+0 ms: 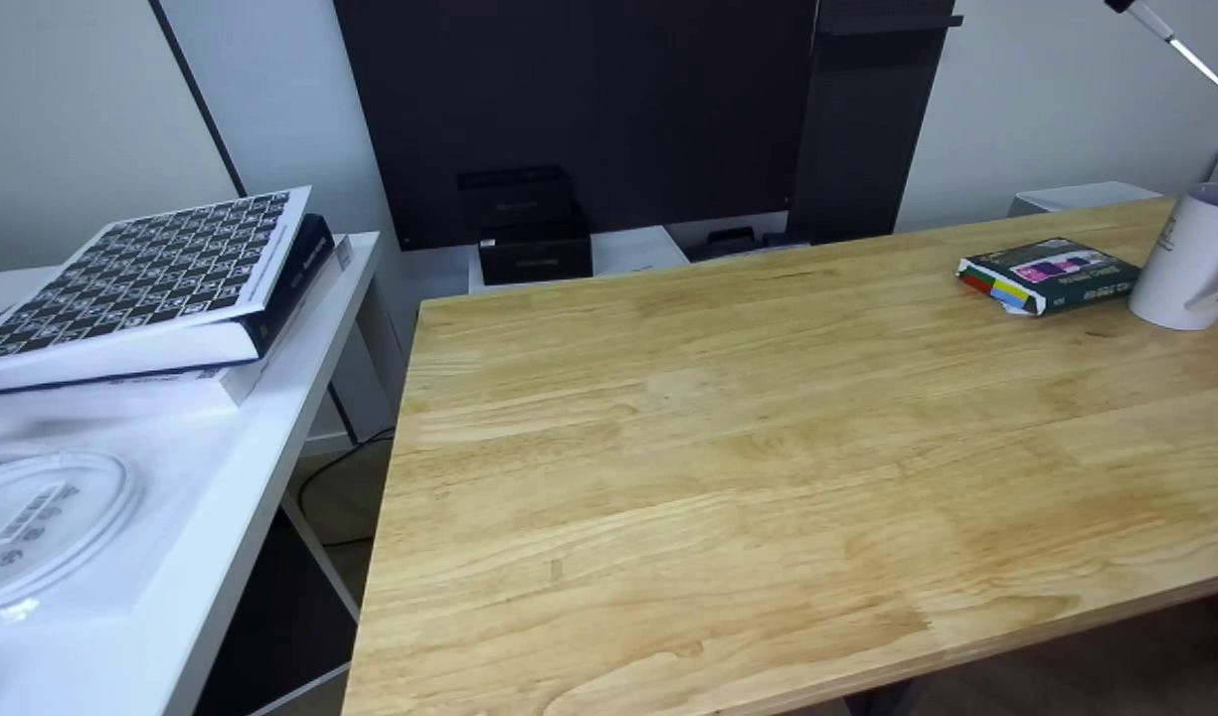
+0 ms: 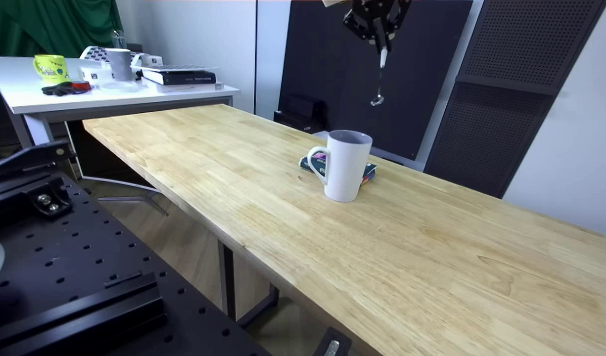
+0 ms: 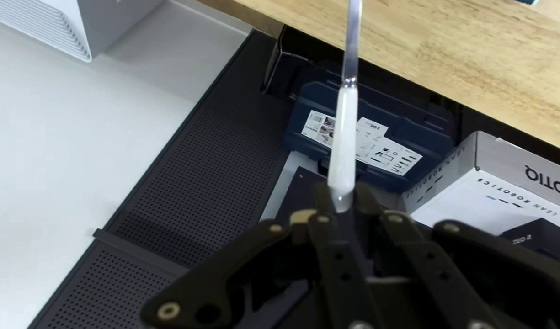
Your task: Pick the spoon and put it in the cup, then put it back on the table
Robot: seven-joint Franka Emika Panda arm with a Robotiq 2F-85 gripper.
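cup (image 2: 348, 168) on table (image 1: 718, 457), book (image 1: 1051, 276) just beside it, spoon (image 3: 347, 114) higher up in end effector (image 3: 343, 197)

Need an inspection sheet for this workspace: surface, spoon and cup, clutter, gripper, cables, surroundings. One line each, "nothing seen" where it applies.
Surface: light wood table, carrying a cup and a book.
Job's things: spoon held in the air, bowl end lowest; cup white, upright, spoon not inside it.
Clutter: book close beside the cup, contact unclear; stacked books and a yellow mug on the white desk.
Grippers: one gripper, closed on the spoon's white handle.
Cables: one thin black cable low in the gap between desk and table.
Surroundings: large black panel behind the table; dark blue case and white box beyond its edge.
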